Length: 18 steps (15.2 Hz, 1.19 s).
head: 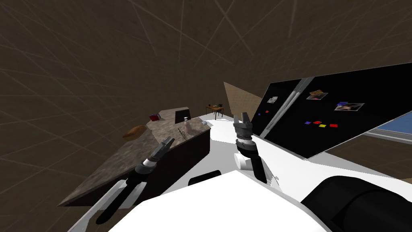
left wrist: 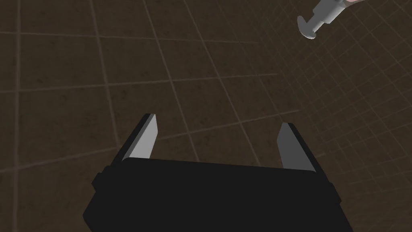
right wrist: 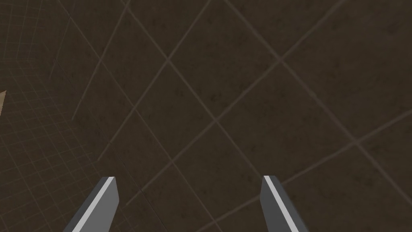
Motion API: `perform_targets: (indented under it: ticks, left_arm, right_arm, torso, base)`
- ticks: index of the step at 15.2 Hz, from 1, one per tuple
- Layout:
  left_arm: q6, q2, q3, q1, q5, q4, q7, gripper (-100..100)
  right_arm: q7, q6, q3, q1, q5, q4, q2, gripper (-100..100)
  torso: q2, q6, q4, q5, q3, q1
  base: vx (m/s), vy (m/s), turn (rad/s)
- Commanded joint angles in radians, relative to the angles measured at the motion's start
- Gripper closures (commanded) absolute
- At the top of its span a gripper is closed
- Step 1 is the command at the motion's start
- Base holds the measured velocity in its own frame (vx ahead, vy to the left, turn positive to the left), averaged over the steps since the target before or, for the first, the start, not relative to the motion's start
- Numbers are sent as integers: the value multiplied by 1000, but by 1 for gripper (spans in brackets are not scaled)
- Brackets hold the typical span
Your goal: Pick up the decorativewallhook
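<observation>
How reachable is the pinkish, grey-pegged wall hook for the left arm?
Probably yes: the open left gripper hovers at the mottled stone counter edge, nothing between it and the hook ahead.

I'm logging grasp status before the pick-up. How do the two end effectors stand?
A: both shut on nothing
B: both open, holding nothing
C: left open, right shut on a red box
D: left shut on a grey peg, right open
B: in the wrist views the left end effector and the right end effector each stand spread wide, with nothing but the dark tiled surface in the gap.
</observation>
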Motion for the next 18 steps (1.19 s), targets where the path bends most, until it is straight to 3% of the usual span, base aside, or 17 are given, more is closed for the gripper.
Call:
perform_targets:
  ticks: [1,2,4,5,7,8,10,11,13,14,16,17,18]
  left_arm:
    - [-23,47,4,-3,-31,41,-33,-100]
    - [-50,73,5,-13,-65,68,-65,-100]
    - [-50,97,5,-13,-77,94,-77,-100]
    - [-77,133,5,-23,-118,122,-116,-100]
    - [-77,146,5,-23,-123,149,-121,-100]
    - [-105,183,6,-32,-168,179,-164,-100]
    - [-105,195,6,-32,-171,205,-166,-100]
    - [-134,234,7,-41,-215,240,-208,-100]
    - [-134,243,7,-41,-219,262,-211,-100]
    - [-162,282,7,-50,-263,296,-252,-100]
    - [-162,290,7,-50,-268,320,-257,-100]
    - [-191,330,7,-58,-310,357,-300,-100]
    - [-191,336,7,-58,-318,379,-302,-100]
  right_arm:
    - [0,0,0,0,0,0,0,0]
    - [0,0,0,0,0,0,0,0]
    - [0,0,0,0,0,0,0,0]
    - [0,0,0,0,0,0,0,0]
    - [0,0,0,0,0,0,0,0]
    - [0,0,0,0,0,0,0,0]
    - [0,0,0,0,0,0,0,0]
    - [0,0,0,0,0,0,0,0]
    - [0,0,0,0,0,0,0,0]
    - [0,0,0,0,0,0,0,0]
    - [0,0,0,0,0,0,0,0]
    - [0,0,0,0,0,0,0,0]
    - [0,0,0,0,0,0,0,0]
  torso:
    - [0,0,0,0,0,0]
    - [0,0,0,0,0,0]
    - [0,0,0,0,0,0]
    - [0,-1,0,0,0,0]
    - [-1,0,0,0,0,0]
    - [-1,-1,0,0,0,1]
    - [-1,0,0,0,-1,1]
    - [-1,-1,0,0,-1,1]
    - [-1,0,0,0,-1,1]
    - [-1,-1,0,0,-1,1]
    - [-2,0,0,0,-1,1]
    - [-1,-1,0,0,-1,1]
    - [-2,0,0,0,-1,1]
  base:
    - [-4,-33,-240]
    - [2,-35,-310]
    - [1,-27,-167]
    - [3,-31,-235]
    - [3,-21,-146]
    - [10,-27,-227]
    - [9,-19,-184]
    - [10,-22,-205]
    - [13,-17,-176]
    - [16,-24,-271]
    - [17,-17,-185]
    - [17,-17,-211]
    - [19,-16,-248]
